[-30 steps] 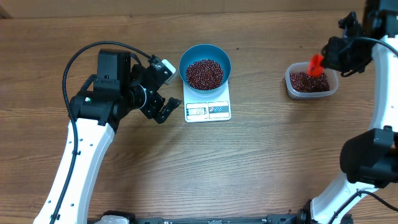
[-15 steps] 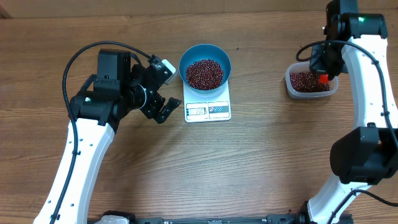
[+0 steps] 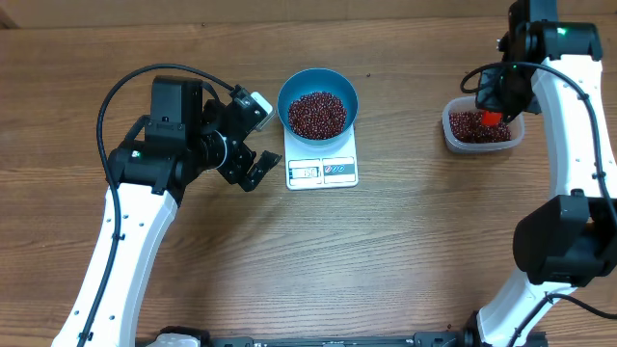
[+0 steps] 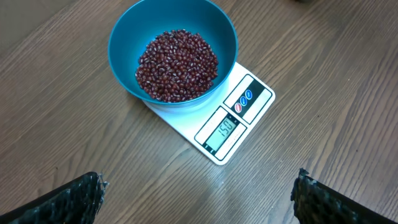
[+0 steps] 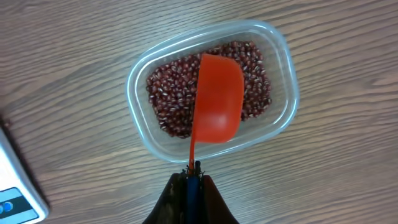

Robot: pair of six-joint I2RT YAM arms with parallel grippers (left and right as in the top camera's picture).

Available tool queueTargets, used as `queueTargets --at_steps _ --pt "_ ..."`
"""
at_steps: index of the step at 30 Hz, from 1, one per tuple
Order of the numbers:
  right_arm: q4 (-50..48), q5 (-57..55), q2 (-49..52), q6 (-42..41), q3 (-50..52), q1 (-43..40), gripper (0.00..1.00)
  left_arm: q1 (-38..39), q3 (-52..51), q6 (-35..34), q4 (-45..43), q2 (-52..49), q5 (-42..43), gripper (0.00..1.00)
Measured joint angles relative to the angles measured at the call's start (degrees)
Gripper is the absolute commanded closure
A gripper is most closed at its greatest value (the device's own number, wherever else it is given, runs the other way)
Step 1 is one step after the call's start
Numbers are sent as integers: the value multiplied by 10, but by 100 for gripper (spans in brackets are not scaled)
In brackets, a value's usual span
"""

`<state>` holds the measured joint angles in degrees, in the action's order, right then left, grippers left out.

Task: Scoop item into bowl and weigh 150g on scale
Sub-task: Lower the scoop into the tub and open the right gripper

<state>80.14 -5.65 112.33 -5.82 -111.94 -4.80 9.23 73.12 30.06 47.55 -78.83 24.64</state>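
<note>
Left jaws wide; maroon beans point(image 4: 177, 65) in bowl point(image 4: 129, 37)

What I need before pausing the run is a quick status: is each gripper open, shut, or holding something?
Left gripper: open, holding nothing.
Right gripper: shut on the red scoop, over the clear tub of beans.
</note>
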Motion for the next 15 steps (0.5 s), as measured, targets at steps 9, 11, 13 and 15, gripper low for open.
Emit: queueTargets --at_steps 9,11,13,15 --pt "4 -31 0 -21 0 -5 96 0 0 0 0 0 0 0" --pt "4 -44 0 -23 0 -5 96 0 0 0 0 0 0 0" --pt "4 -53 0 -26 0 -5 96 0 0 0 0 0 0 1" --pt "4 -59 0 -28 0 -5 96 0 0 0 0 0 0 1"
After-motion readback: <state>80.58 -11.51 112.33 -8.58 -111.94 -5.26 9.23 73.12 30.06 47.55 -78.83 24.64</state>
